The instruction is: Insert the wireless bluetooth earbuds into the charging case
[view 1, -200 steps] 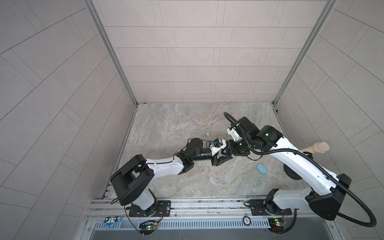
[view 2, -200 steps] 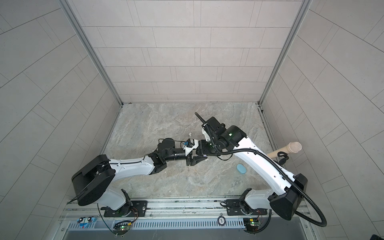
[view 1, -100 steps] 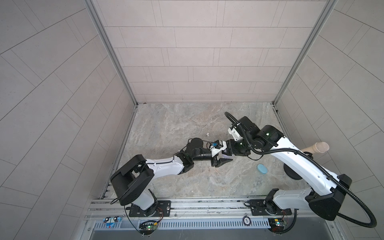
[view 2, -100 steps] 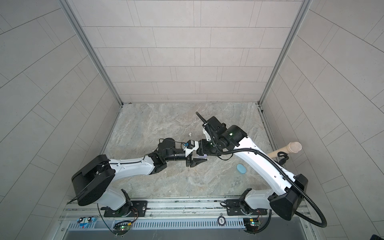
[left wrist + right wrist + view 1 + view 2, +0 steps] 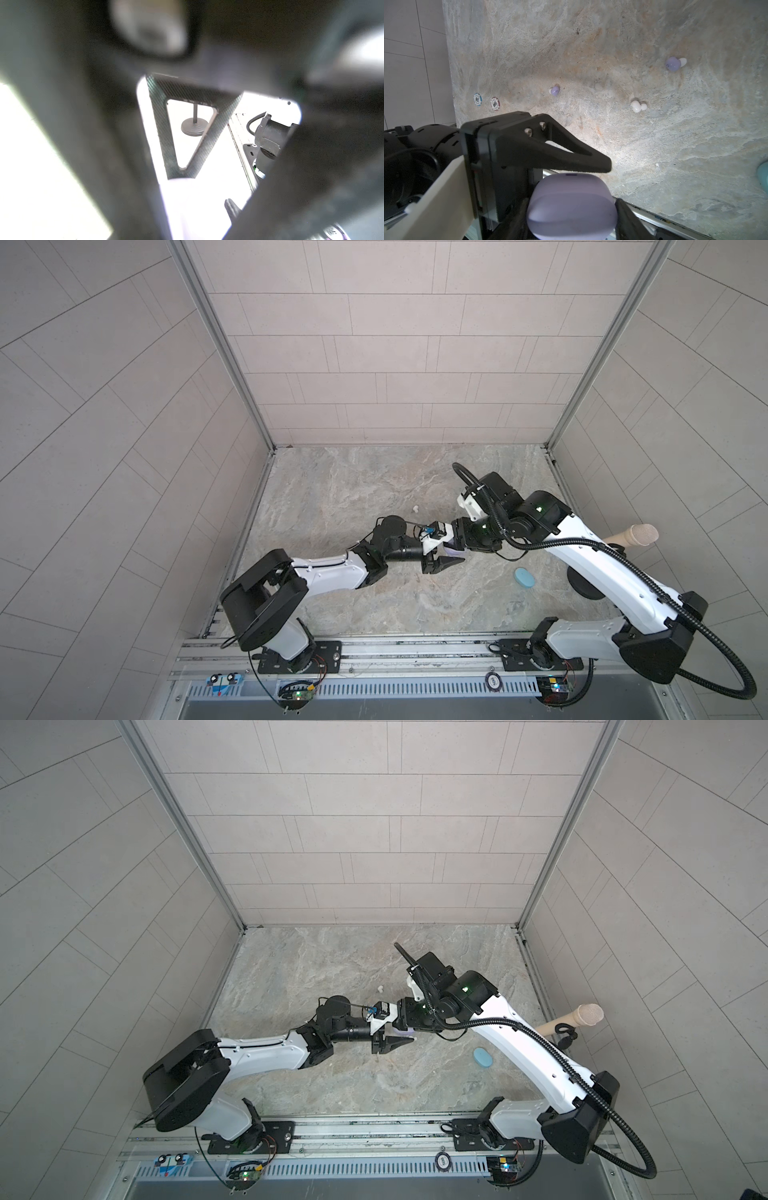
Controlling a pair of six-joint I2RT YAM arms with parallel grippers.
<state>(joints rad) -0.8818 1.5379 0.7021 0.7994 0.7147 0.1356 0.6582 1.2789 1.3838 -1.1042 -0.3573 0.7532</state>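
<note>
Now, right gripper (image 5: 572, 209): clamped on the lilac case, with a dark finger pressed against each of its sides.
Lilac case (image 5: 571, 195): smooth, matte, pebble-shaped plastic with a seam curving round it. The lid looks shut. It is held above the table where the two arms meet, mid-table in both top views.
Left gripper (image 5: 388, 1044): black wedge fingers, each a hollow triangle. One finger (image 5: 550, 153) lies along the case's upper edge, touching it or nearly so. The other is hidden behind the case, so whether the pair squeezes it cannot be told.
Lilac bud (image 5: 672, 64): glossy and rounded with a white tip, lying loose on the table well apart from the case.
Second lilac bud (image 5: 554, 90): same shape, also loose, nearer the chips.
White bud (image 5: 638, 106): two joined rounded lobes, lying between the lilac buds.
Table (image 5: 654, 145): grey-beige stone pattern, veined and grainy.
Chips (image 5: 477, 99): two flat round discs with striped rims, side by side at the table's edge.
Blue case (image 5: 524, 577): smooth light-blue oval, lying flat near the right arm.
Left wrist view: mostly dark blur. The black disc base and thin rod of the stand (image 5: 194, 128) are in focus.
</note>
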